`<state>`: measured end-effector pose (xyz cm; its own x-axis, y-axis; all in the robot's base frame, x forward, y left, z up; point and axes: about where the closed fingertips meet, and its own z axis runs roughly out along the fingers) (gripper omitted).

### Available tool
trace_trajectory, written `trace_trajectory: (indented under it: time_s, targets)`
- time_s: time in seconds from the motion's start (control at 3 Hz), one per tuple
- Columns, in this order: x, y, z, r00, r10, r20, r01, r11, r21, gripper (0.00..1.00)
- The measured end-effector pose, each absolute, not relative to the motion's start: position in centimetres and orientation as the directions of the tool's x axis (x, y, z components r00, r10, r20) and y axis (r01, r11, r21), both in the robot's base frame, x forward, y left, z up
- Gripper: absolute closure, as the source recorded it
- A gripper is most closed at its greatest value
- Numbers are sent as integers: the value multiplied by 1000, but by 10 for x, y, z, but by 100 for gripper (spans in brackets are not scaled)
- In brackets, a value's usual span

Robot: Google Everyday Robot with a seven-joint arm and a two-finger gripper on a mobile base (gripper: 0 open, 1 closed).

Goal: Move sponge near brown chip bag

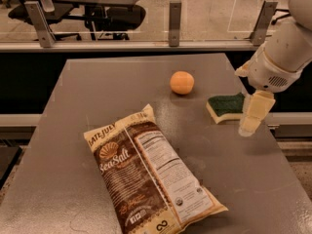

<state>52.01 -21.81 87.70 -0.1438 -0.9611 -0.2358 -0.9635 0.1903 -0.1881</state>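
- Camera view, nearest: bag (151, 177) lies flat on the table (58, 179), label side up, set diagonally across the front centre.
- Gripper (254, 115) – points down at the sponge's right end, near the table's right edge; open; contact with the sponge cannot be told.
- Sponge (225, 106) – flat, green side up, right of centre, well apart from the bag.
- Orange (182, 82): behind the bag, left of the sponge, not touching it.
- Rail (175, 16) behind the table; chairs (114, 13) beyond.
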Motion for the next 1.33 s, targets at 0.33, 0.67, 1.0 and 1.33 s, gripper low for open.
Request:
trace_trajectory:
  time_s: [0.33,0.67,1.0,1.33]
  targets:
    - [538,-220,858,-142,-959,-244,-973,181,-146,0]
    - [549,-223,841,-139,-959,-246,-981,168,-98,3]
    - [553,-224,834,-138,-959,-247,-984,161,-77,26]
    - [550,-222,838,-130,-956,-262,-986,152,-64,49]
